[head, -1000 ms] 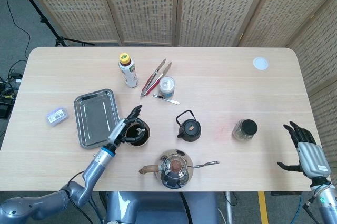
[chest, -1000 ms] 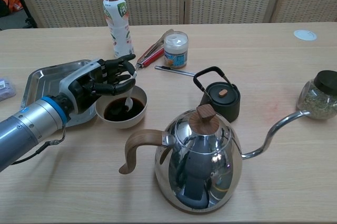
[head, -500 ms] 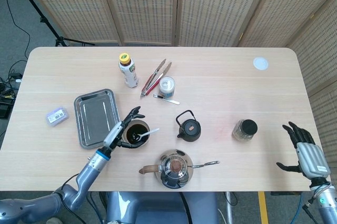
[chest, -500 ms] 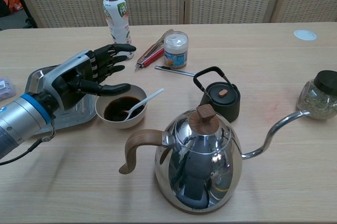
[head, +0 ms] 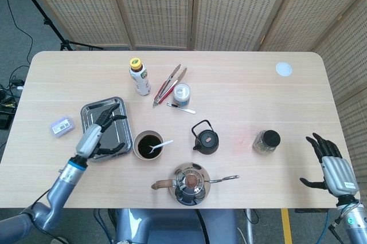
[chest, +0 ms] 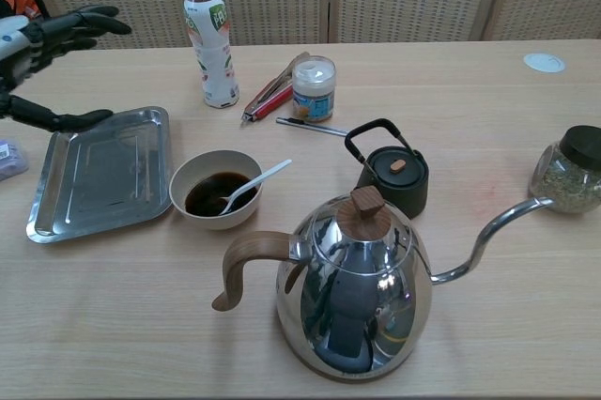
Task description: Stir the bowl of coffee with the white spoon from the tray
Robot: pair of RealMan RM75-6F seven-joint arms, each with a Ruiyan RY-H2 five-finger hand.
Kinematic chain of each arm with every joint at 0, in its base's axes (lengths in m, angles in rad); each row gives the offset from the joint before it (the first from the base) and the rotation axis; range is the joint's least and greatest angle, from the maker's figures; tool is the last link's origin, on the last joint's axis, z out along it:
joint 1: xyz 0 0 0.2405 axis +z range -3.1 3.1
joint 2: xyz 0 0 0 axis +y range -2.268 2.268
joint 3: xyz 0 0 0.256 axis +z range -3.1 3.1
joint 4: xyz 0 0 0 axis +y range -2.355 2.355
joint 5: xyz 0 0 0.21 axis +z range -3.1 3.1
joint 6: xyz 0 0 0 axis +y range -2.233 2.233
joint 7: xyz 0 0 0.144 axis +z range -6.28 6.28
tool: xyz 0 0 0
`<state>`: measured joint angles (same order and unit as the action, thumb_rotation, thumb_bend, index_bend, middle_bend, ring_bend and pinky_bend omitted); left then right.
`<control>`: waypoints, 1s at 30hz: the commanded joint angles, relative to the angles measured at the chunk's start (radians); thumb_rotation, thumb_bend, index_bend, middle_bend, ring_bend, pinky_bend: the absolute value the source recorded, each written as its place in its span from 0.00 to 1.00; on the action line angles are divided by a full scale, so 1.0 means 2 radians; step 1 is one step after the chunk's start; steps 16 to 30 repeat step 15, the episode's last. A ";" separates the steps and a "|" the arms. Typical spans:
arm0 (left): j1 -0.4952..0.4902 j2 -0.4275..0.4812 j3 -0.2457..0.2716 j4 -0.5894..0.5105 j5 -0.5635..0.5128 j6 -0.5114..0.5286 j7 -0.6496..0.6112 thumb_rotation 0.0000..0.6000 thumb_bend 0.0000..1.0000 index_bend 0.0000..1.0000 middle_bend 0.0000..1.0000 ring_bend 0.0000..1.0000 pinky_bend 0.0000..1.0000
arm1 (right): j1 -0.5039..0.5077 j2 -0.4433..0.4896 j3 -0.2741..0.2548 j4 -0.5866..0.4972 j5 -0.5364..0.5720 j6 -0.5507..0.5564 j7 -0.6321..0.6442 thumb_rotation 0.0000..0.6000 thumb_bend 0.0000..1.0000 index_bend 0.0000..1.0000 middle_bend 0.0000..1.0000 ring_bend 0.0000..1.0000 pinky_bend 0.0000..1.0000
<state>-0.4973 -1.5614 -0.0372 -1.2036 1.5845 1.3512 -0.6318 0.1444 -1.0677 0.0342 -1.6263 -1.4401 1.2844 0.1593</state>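
Observation:
A white bowl [head: 148, 145] [chest: 216, 189] of dark coffee stands just right of the steel tray [head: 104, 128] [chest: 103, 172]. The white spoon [head: 160, 145] [chest: 250, 185] lies in the bowl, its handle leaning out over the right rim. My left hand [head: 97, 134] [chest: 36, 48] hovers open above the tray, fingers spread, holding nothing. My right hand [head: 331, 165] is open at the table's right front corner, far from the bowl.
A steel kettle [head: 190, 183] [chest: 349, 289] with a wooden handle stands in front of the bowl, a small black teapot [head: 205, 139] [chest: 392, 170] to its right. Bottle [head: 139, 75], tongs [head: 170, 83], white jar [head: 182, 93], pen [head: 181, 108], glass jar [head: 266, 141], small blue box [head: 62, 126].
My left hand let go of the spoon, which now rests in the bowl, and drew back left over the tray. The right hand barely moved.

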 commanded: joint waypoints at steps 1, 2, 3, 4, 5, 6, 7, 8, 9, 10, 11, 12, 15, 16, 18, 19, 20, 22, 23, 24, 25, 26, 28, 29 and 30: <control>0.052 0.105 0.019 -0.080 -0.036 0.012 0.135 1.00 0.26 0.06 0.00 0.00 0.00 | -0.001 -0.001 -0.001 -0.002 -0.002 0.003 -0.005 1.00 0.00 0.00 0.00 0.00 0.00; 0.061 0.120 0.022 -0.097 -0.045 0.013 0.155 1.00 0.25 0.03 0.00 0.00 0.00 | -0.001 -0.001 0.000 -0.002 -0.003 0.005 -0.007 1.00 0.00 0.00 0.00 0.00 0.00; 0.069 0.133 0.025 -0.111 -0.052 0.015 0.174 1.00 0.24 0.01 0.00 0.00 0.00 | -0.002 -0.001 0.000 -0.002 -0.003 0.007 -0.009 1.00 0.00 0.00 0.00 0.00 0.00; 0.078 0.144 0.029 -0.124 -0.060 0.017 0.192 1.00 0.23 0.00 0.00 0.00 0.00 | -0.002 -0.002 0.000 -0.002 -0.004 0.009 -0.012 1.00 0.00 0.00 0.00 0.00 0.00; 0.092 0.159 0.036 -0.135 -0.073 0.021 0.216 1.00 0.22 0.00 0.00 0.00 0.00 | -0.003 -0.002 0.001 -0.002 -0.006 0.013 -0.017 1.00 0.00 0.00 0.00 0.00 0.00; 0.102 0.169 0.039 -0.150 -0.081 0.025 0.237 1.00 0.21 0.00 0.00 0.00 0.00 | -0.004 -0.003 0.002 0.000 -0.006 0.017 -0.023 1.00 0.00 0.00 0.00 0.00 0.00; 0.114 0.180 0.044 -0.167 -0.094 0.030 0.264 1.00 0.21 0.00 0.00 0.00 0.00 | -0.005 -0.005 0.004 0.003 -0.007 0.026 -0.033 1.00 0.00 0.00 0.00 0.00 0.00; 0.123 0.185 0.046 -0.179 -0.100 0.037 0.280 1.00 0.21 0.00 0.00 0.00 0.00 | -0.007 -0.009 0.007 0.006 -0.008 0.035 -0.043 1.00 0.00 0.00 0.00 0.00 0.00; 0.129 0.188 0.047 -0.188 -0.102 0.043 0.292 1.00 0.21 0.00 0.00 0.00 0.00 | -0.009 -0.013 0.009 0.009 -0.009 0.043 -0.051 1.00 0.00 0.00 0.00 0.00 0.00; 0.135 0.191 0.047 -0.195 -0.104 0.048 0.300 1.00 0.21 0.00 0.00 0.00 0.00 | -0.010 -0.017 0.011 0.013 -0.011 0.051 -0.058 1.00 0.00 0.00 0.00 0.00 0.00; 0.142 0.196 0.049 -0.205 -0.106 0.053 0.313 1.00 0.21 0.00 0.00 0.00 0.00 | -0.013 -0.022 0.014 0.018 -0.014 0.064 -0.064 1.00 0.00 0.00 0.00 0.00 0.00; 0.146 0.201 0.051 -0.214 -0.106 0.056 0.324 1.00 0.21 0.00 0.00 0.00 0.00 | -0.015 -0.027 0.017 0.022 -0.016 0.073 -0.067 1.00 0.00 0.00 0.00 0.00 0.00; 0.157 0.208 0.050 -0.232 -0.106 0.070 0.346 1.00 0.21 0.00 0.00 0.00 0.00 | -0.019 -0.038 0.021 0.032 -0.025 0.095 -0.067 1.00 0.00 0.00 0.00 0.00 0.00; 0.157 0.208 0.050 -0.232 -0.106 0.070 0.346 1.00 0.21 0.00 0.00 0.00 0.00 | -0.019 -0.038 0.021 0.032 -0.025 0.095 -0.067 1.00 0.00 0.00 0.00 0.00 0.00; 0.157 0.208 0.050 -0.232 -0.106 0.070 0.346 1.00 0.21 0.00 0.00 0.00 0.00 | -0.019 -0.038 0.021 0.032 -0.025 0.095 -0.067 1.00 0.00 0.00 0.00 0.00 0.00; 0.157 0.208 0.050 -0.232 -0.106 0.070 0.346 1.00 0.21 0.00 0.00 0.00 0.00 | -0.019 -0.038 0.021 0.032 -0.025 0.095 -0.067 1.00 0.00 0.00 0.00 0.00 0.00; 0.157 0.208 0.050 -0.232 -0.106 0.070 0.346 1.00 0.21 0.00 0.00 0.00 0.00 | -0.019 -0.038 0.021 0.032 -0.025 0.095 -0.067 1.00 0.00 0.00 0.00 0.00 0.00; 0.157 0.208 0.050 -0.232 -0.106 0.070 0.346 1.00 0.21 0.00 0.00 0.00 0.00 | -0.019 -0.038 0.021 0.032 -0.025 0.095 -0.067 1.00 0.00 0.00 0.00 0.00 0.00; 0.157 0.208 0.050 -0.232 -0.106 0.070 0.346 1.00 0.21 0.00 0.00 0.00 0.00 | -0.019 -0.038 0.021 0.032 -0.025 0.095 -0.067 1.00 0.00 0.00 0.00 0.00 0.00; 0.157 0.208 0.050 -0.232 -0.106 0.070 0.346 1.00 0.21 0.00 0.00 0.00 0.00 | -0.019 -0.038 0.021 0.032 -0.025 0.095 -0.067 1.00 0.00 0.00 0.00 0.00 0.00; 0.157 0.208 0.050 -0.232 -0.106 0.070 0.346 1.00 0.21 0.00 0.00 0.00 0.00 | -0.019 -0.038 0.021 0.032 -0.025 0.095 -0.067 1.00 0.00 0.00 0.00 0.00 0.00; 0.157 0.208 0.050 -0.232 -0.106 0.070 0.346 1.00 0.21 0.00 0.00 0.00 0.00 | -0.019 -0.038 0.021 0.032 -0.025 0.095 -0.067 1.00 0.00 0.00 0.00 0.00 0.00; 0.157 0.208 0.050 -0.232 -0.106 0.070 0.346 1.00 0.21 0.00 0.00 0.00 0.00 | -0.019 -0.038 0.021 0.032 -0.025 0.095 -0.067 1.00 0.00 0.00 0.00 0.00 0.00; 0.157 0.208 0.050 -0.232 -0.106 0.070 0.346 1.00 0.21 0.00 0.00 0.00 0.00 | -0.019 -0.038 0.021 0.032 -0.025 0.095 -0.067 1.00 0.00 0.00 0.00 0.00 0.00; 0.157 0.208 0.050 -0.232 -0.106 0.070 0.346 1.00 0.21 0.00 0.00 0.00 0.00 | -0.019 -0.038 0.021 0.032 -0.025 0.095 -0.067 1.00 0.00 0.00 0.00 0.00 0.00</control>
